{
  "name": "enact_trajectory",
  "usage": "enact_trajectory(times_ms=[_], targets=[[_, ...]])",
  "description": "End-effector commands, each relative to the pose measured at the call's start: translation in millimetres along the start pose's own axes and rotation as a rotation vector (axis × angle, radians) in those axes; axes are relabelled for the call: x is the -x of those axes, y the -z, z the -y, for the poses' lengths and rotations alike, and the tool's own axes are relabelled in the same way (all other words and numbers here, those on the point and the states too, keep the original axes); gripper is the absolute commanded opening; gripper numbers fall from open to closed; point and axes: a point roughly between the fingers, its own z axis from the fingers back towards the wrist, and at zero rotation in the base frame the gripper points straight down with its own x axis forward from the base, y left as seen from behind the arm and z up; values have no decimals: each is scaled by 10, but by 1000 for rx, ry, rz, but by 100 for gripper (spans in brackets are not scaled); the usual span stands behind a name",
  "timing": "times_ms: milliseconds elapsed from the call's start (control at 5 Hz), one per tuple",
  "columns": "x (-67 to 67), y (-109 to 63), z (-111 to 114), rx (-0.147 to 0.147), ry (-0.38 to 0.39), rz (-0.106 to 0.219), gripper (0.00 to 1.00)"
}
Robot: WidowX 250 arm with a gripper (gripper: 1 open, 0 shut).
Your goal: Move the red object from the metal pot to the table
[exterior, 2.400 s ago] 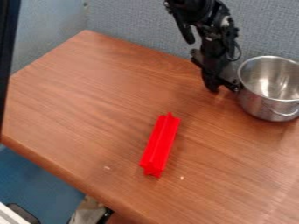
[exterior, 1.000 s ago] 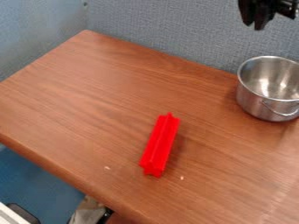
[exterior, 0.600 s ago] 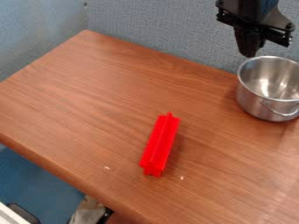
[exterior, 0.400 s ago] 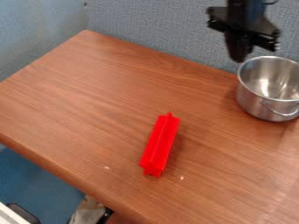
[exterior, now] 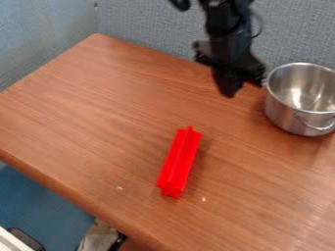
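One metal pot [exterior: 303,96] is seen at the right edge of the table [exterior: 92,108], upright, and nothing is seen inside it, only its shiny inner wall; one red object [exterior: 179,162] is counted, and it is laid flat on the bare wood toward the near edge, outside the pot and well apart from it; one gripper [exterior: 232,86] is pointed steeply down just left of the pot's rim, with its jaws brought together on nothing; the red object is found below and to the left of the gripper, untouched by it.
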Motion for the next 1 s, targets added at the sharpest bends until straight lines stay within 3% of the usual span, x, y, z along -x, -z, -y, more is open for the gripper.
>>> enact_trajectory(times_ms=[0, 200, 400, 600, 800], targets=[[-104, -123, 45, -1, 40, 45, 0], [-76, 57, -38, -7, 63, 3, 100], [0, -206, -64, -62, -94, 30, 0], [111, -499, -113, -113, -249, 61, 0], [35, -765, -37, -150, -340, 42, 0]])
